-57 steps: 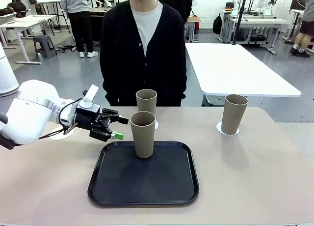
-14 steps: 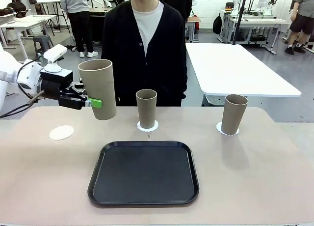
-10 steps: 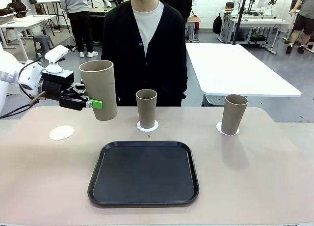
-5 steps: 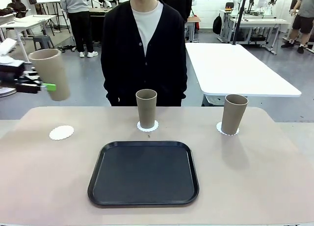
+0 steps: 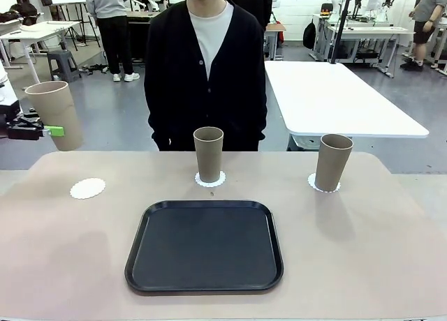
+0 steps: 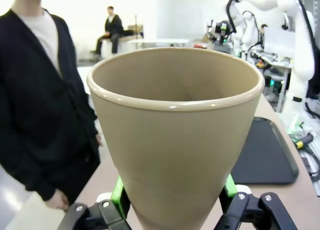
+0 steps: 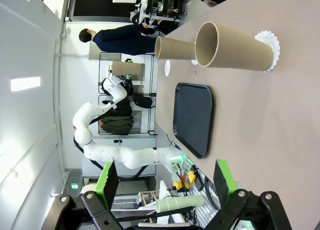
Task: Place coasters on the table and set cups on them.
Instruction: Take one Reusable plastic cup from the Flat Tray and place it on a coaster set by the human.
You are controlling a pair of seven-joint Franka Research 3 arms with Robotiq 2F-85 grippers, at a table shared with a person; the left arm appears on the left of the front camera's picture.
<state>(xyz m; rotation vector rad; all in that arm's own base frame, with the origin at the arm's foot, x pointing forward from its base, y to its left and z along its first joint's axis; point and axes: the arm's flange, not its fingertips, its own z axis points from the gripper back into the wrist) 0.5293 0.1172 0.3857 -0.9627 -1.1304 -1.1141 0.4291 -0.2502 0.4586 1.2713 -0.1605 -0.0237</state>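
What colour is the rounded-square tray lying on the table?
Black: the tray is plain matte black, shown best in the front view.

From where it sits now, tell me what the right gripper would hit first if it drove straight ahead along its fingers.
Probably the table: the open right gripper points along its surface, with the black tray off to one side and a cup on its coaster farther ahead. Depth is unclear, so it might skim past them.

Your front camera faces the person (image 5: 206, 70) across the worktop (image 5: 363, 244); the rolled right wrist camera shares its black tray (image 7: 194, 119), seen from farther off.
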